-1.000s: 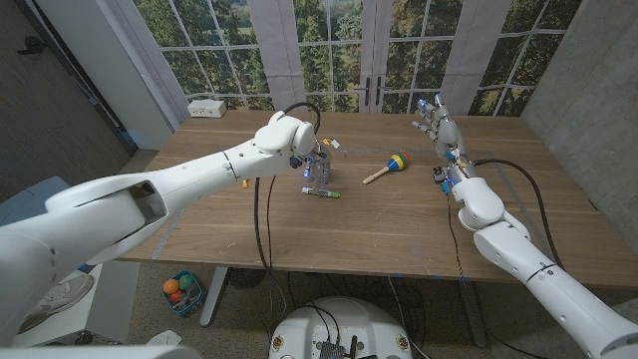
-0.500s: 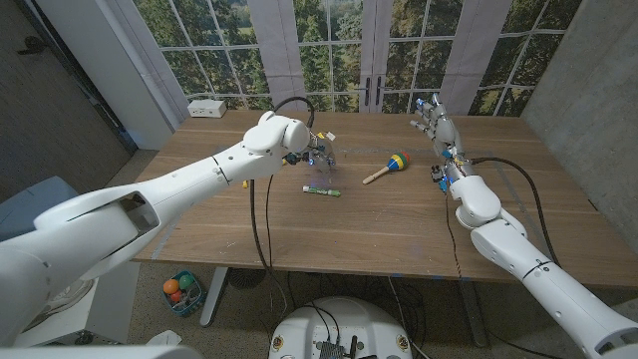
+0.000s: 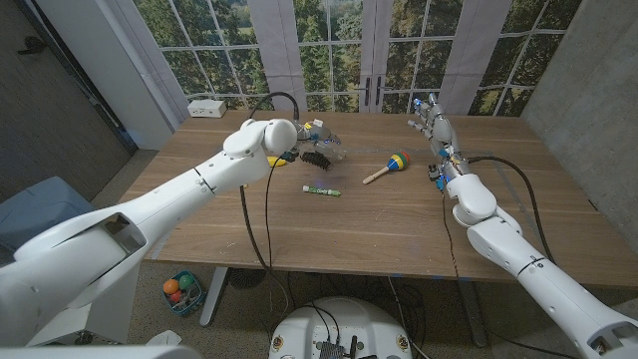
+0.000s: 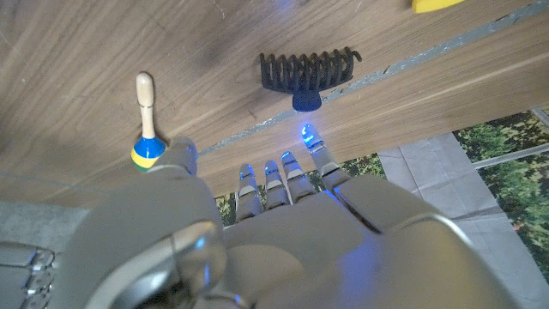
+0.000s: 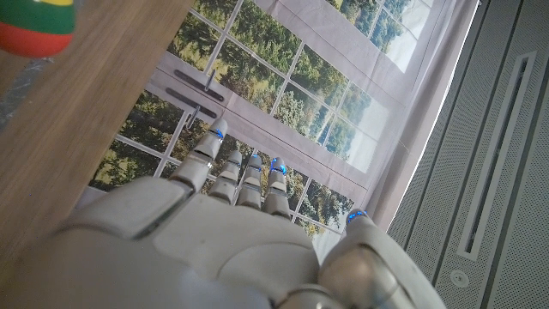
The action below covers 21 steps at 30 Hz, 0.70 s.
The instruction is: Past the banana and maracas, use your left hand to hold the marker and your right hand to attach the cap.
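A short green and white marker (image 3: 321,191) lies on the wooden table (image 3: 399,224) near the middle; I cannot make out a separate cap. My left hand (image 3: 321,134) hovers beyond it, over a black hair clip (image 3: 317,157), fingers stretched out and holding nothing. In the left wrist view the same left hand (image 4: 283,223) points at the black hair clip (image 4: 304,70), with the maraca (image 4: 146,129) beside it. The maraca (image 3: 387,167) lies right of the marker. A bit of yellow banana (image 3: 283,160) peeks from behind my left wrist. My right hand (image 3: 434,120) is raised at the far right, fingers up and empty.
A white box (image 3: 207,108) sits at the table's far left corner. Cables run from both wrists across the table. Windows stand close behind the far edge. The maraca's coloured head (image 5: 39,21) shows beside my right hand (image 5: 223,232).
My left hand has risen from just above the marker and swung toward the far edge, having set down the black hair clip. The right hand has shifted slightly. The marker has not moved.
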{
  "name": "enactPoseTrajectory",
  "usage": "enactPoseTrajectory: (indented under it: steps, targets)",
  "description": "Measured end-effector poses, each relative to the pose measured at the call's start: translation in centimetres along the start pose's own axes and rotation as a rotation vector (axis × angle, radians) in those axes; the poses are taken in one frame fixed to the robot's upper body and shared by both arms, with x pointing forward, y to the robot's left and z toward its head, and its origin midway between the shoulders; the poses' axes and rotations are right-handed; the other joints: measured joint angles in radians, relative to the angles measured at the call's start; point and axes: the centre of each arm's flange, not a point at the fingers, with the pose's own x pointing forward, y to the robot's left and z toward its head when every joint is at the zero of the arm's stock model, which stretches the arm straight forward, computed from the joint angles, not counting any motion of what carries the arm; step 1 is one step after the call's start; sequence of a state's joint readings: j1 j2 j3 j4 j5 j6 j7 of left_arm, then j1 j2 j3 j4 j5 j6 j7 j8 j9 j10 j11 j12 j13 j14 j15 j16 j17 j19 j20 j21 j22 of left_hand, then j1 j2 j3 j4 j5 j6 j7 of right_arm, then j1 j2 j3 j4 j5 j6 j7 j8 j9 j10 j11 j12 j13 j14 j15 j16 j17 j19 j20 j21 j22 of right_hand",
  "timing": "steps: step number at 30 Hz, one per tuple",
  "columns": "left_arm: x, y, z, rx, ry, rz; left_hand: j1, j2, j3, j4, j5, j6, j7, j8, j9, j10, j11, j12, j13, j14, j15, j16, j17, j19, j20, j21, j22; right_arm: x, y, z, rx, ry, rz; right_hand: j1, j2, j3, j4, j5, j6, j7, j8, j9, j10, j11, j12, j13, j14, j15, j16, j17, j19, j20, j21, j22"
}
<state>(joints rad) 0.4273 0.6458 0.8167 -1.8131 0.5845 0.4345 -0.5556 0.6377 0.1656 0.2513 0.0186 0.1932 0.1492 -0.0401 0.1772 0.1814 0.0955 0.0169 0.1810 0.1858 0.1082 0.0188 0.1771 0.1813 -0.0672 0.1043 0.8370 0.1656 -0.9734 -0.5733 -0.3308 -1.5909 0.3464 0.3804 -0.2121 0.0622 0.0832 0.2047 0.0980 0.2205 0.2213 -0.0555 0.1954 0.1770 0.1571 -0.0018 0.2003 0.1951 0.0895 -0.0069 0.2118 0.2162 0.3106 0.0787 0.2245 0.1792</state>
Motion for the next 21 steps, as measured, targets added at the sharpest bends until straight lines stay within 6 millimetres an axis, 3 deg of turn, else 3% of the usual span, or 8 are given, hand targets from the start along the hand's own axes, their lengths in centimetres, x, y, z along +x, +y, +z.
enactPoseTrajectory:
  steps: [1, 6, 13, 21]
  targets:
    - [-0.1, 0.3, -0.1, -0.094, -0.035, 0.056, -0.002, 0.002, 0.002, 0.000, 0.000, -0.001, -0.001, 0.000, 0.000, -0.008, -0.001, 0.000, 0.000, -0.008, 0.001, 0.000, 0.000, -0.006, 0.003, -0.006, 0.000, 0.1, 0.1, -0.1, 0.001, 0.002, -0.001, 0.000, 0.000, 0.000, 0.000, 0.000, 0.000, 0.000, 0.000, 0.000, 0.000, 0.000, 0.000, 0.000, 0.000, 0.000, 0.000, 0.000, 0.000, 0.000, 0.000, 0.000]
    - [-0.7, 0.1, -1.5, -0.198, -0.056, 0.100, -0.020, 0.020, 0.030, 0.003, 0.000, -0.036, 0.008, -0.004, -0.005, -0.046, -0.002, 0.000, 0.000, -0.059, 0.005, 0.000, 0.000, -0.040, 0.000, -0.040, 0.000, 0.2, 0.2, -0.2, 0.003, 0.004, -0.001, 0.000, 0.000, 0.000, 0.000, 0.000, 0.000, 0.000, 0.000, 0.000, 0.000, 0.000, 0.000, 0.000, 0.000, 0.000, 0.000, 0.000, -0.004, -0.004, 0.000, 0.000]
    - [-1.4, -0.1, -2.9, -0.384, -0.148, 0.192, -0.079, 0.032, 0.068, 0.031, 0.000, -0.108, 0.023, -0.004, -0.005, -0.109, -0.016, 0.000, -0.005, -0.135, 0.000, 0.000, 0.000, -0.092, -0.016, -0.092, 0.000, 0.3, 0.3, -0.4, 0.006, 0.006, -0.001, 0.000, 0.000, 0.000, 0.000, 0.000, 0.000, 0.000, 0.000, 0.000, 0.000, 0.000, 0.000, 0.000, 0.000, 0.000, 0.000, 0.000, 0.001, -0.022, 0.000, 0.000]
    - [-2.3, -0.4, -3.9, -0.542, -0.241, 0.279, -0.205, 0.042, 0.094, 0.134, 0.015, -0.154, 0.071, -0.004, -0.009, -0.134, -0.031, 0.000, -0.009, -0.166, -0.009, 0.005, 0.003, -0.104, -0.042, -0.122, 0.005, 0.2, 0.4, -0.5, 0.011, 0.009, -0.007, 0.000, 0.000, 0.009, -0.009, 0.000, 0.003, 0.011, 0.000, 0.000, 0.000, 0.000, 0.000, 0.000, -0.005, -0.006, 0.000, 0.000, 0.007, -0.058, 0.000, -0.002]
